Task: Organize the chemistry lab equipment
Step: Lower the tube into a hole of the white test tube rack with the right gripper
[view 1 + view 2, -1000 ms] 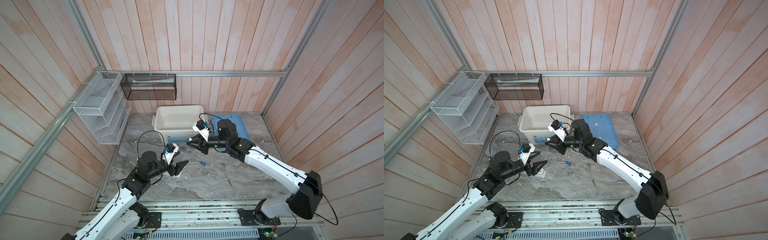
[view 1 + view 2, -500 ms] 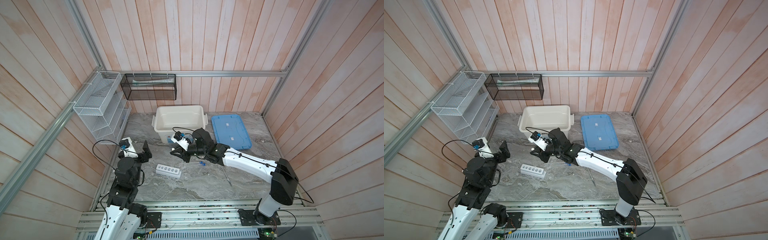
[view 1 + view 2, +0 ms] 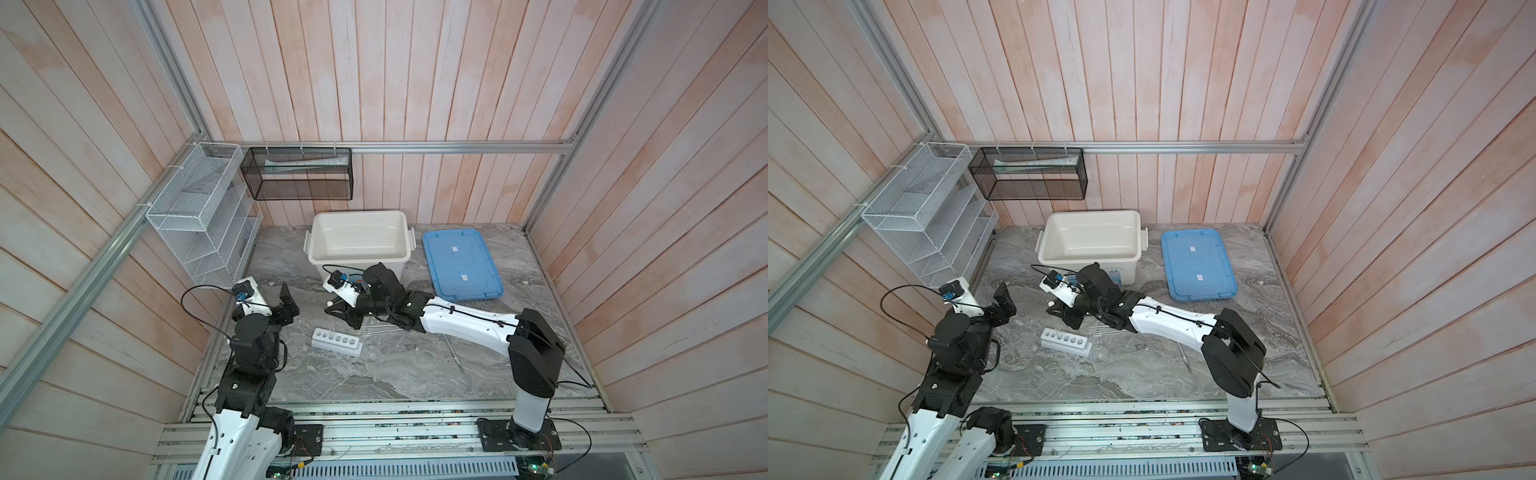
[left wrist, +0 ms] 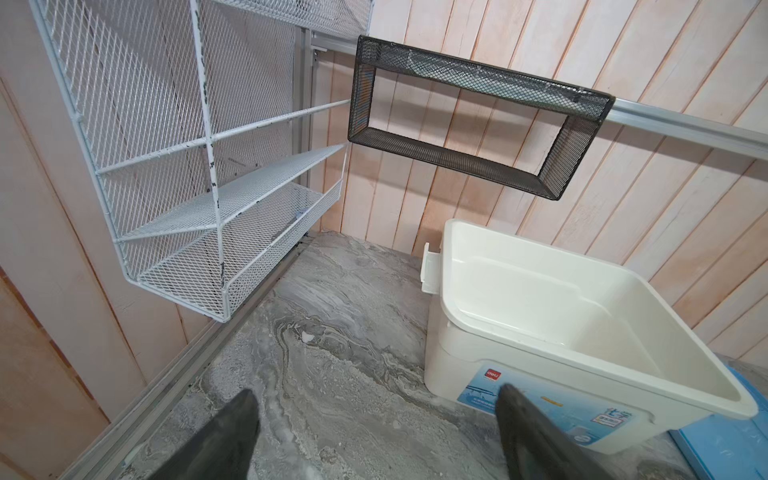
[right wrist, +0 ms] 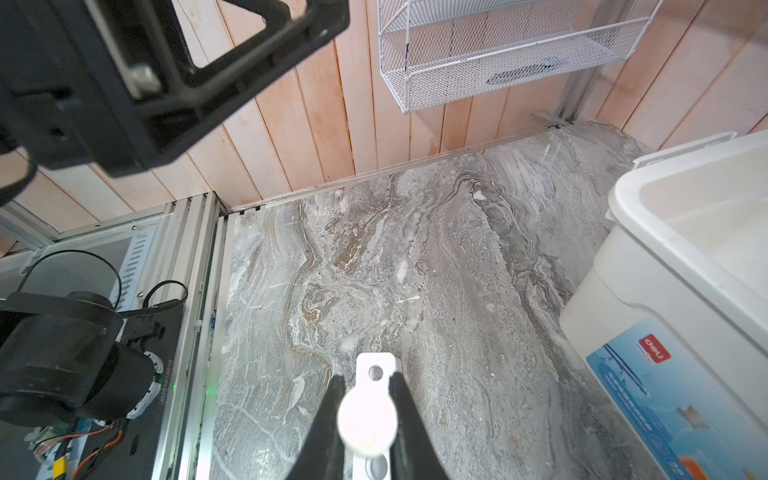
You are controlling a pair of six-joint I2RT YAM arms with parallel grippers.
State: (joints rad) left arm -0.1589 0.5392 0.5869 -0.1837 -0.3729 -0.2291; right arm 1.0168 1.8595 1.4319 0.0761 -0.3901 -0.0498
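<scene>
My right gripper [image 3: 337, 311] is shut on a thin clear tube with a white cap [image 3: 329, 304], held upright over the left end of the white six-hole rack [image 3: 336, 341]. In the right wrist view the cap [image 5: 367, 422] sits between the two fingers, with the rack [image 5: 376, 365] right below. Whether the tube's lower end is in a hole I cannot tell. Two more clear tubes [image 3: 380, 328] lie behind the rack. A small clear flask [image 3: 371, 353] stands at its right end. The metal spatula [image 3: 454, 353] lies further right. My left gripper [image 3: 286, 297] is raised left of the rack, open and empty.
A white bin [image 3: 357, 214] stands at the back with its blue lid [image 3: 461, 266] lying beside it on the right. A white wire shelf [image 3: 203, 216] hangs on the left wall and a black mesh basket [image 3: 299, 174] on the back wall.
My left arm has pulled back from the rack to the left, and its gripper has opened wider. My right gripper has carried the white-capped tube from near the bin to above the rack.
</scene>
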